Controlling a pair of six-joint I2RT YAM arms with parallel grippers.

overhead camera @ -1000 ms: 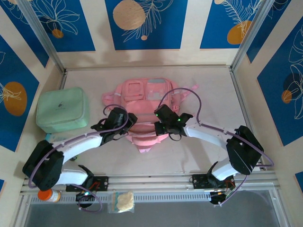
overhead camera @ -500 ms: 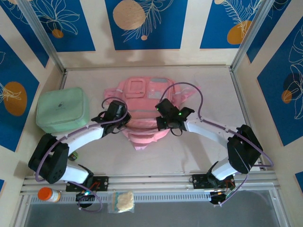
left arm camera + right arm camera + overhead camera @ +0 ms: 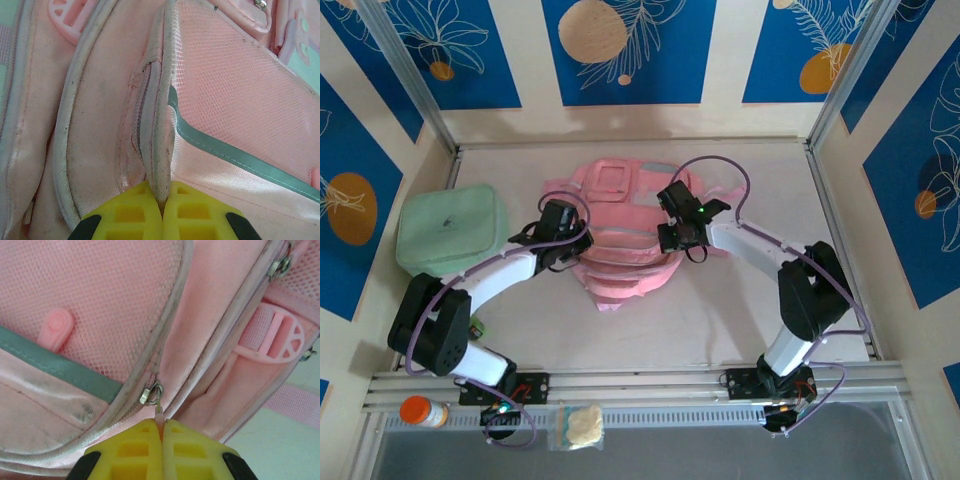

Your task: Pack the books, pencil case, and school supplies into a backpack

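Note:
The pink backpack lies flat in the middle of the table, front pockets up. My left gripper is at its left side. In the left wrist view the yellow fingers are shut on a pale piped seam of the backpack. My right gripper is at the backpack's right side. The right wrist view shows it shut on the pink zipper pull, just below the metal slider. The books, pencil case and school supplies are out of view.
A padded mint-green zip case sits at the left, close to my left arm. An orange-capped bottle and a small clear bag lie beyond the front rail. Frame posts bound the table on both sides.
Both grippers have moved away from the bases toward the back, and the backpack has shifted and bunched with them. The left gripper has closed on the backpack's seam.

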